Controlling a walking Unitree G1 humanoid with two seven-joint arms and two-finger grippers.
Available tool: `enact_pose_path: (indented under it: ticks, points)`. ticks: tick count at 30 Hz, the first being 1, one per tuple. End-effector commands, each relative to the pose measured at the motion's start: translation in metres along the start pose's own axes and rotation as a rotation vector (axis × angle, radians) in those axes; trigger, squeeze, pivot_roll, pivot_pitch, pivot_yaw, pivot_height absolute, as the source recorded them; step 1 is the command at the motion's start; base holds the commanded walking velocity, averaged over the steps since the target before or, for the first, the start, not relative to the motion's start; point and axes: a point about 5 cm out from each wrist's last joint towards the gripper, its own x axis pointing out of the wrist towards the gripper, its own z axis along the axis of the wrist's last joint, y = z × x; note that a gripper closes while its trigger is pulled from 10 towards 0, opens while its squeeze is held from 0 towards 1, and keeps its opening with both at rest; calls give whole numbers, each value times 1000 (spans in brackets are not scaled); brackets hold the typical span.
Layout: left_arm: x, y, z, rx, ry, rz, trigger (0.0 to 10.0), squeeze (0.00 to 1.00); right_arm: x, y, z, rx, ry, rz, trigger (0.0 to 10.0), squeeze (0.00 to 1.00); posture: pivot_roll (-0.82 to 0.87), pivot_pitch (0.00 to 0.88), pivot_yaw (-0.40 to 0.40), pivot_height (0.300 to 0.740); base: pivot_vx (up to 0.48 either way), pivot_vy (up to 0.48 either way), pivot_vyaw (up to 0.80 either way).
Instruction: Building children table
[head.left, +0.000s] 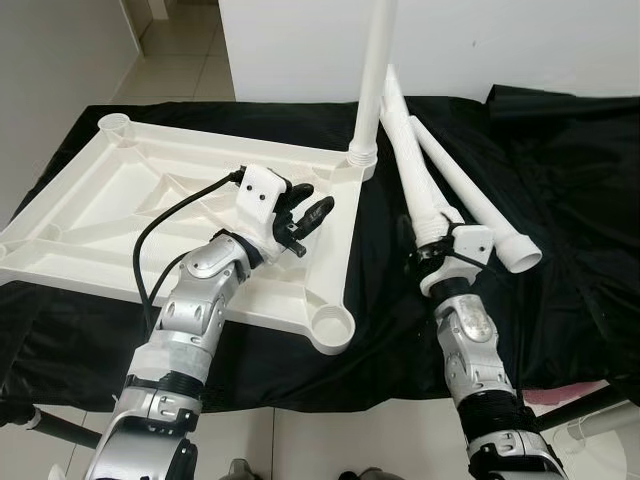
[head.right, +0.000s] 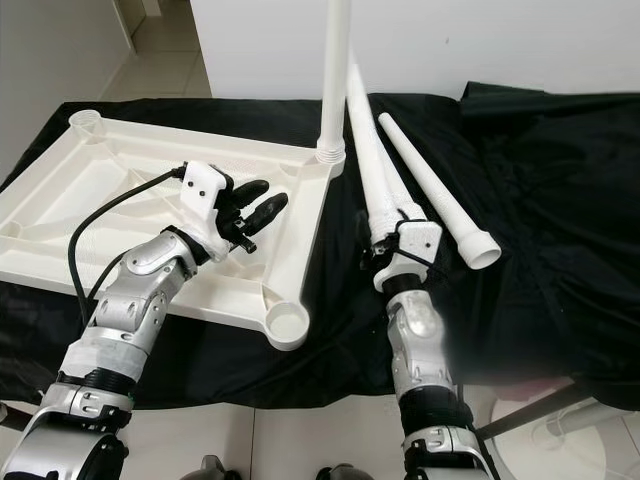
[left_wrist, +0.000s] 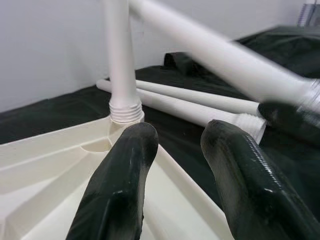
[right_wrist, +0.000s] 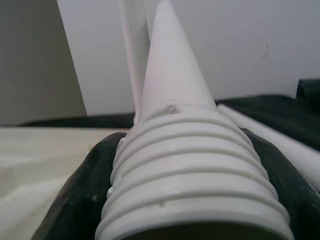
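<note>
- Right gripper (head.left: 432, 247): fingers clamped on the threaded end of 1 white leg (head.left: 405, 150), which is lifted and slanting up toward the wall.
- Left gripper (head.left: 305, 215): fingers parted a moderate gap, holding nothing, above the inverted white tabletop (head.left: 120, 215) near its right edge.
- 1 upright leg (head.left: 374, 80) seated in the tabletop's far right corner socket.
- 2 loose legs lie on the black cloth (head.left: 570, 200), beneath and right of the held one; open cloth beyond them.

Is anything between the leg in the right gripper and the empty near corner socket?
Nothing visible. The right gripper holds a leg by its threaded end; only black cloth lies between it and the near socket. The left gripper hovers open over the tabletop, off that path.
</note>
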Motion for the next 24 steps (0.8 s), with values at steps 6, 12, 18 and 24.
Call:
enact_pose_path:
  ticks: [6, 12, 18, 24]
  points:
    - [-1, 9, 7, -35, -13, -7, 10000, 0, 26, 16, 61, -52, -251, 66, 10000, 0, -70, 15, 0, 740, 0, 0, 0]
    - [-1, 15, 13, -37, -25, -7, 10000, 0, 33, 22, 85, -54, -329, 92, 10000, 0, -70, 10, 0, 740, 0, 0, 0]
    - [0, 22, 21, -45, -49, -11, 10000, 0, 41, 31, 110, -85, -422, 137, 10000, 0, -70, 0, 2, 740, 0, 0, 0]
    - [0, 30, 31, -56, -82, -32, 10000, 0, 43, 40, 125, -108, -485, 173, 10000, 0, -63, 0, 2, 740, 0, 0, 0]
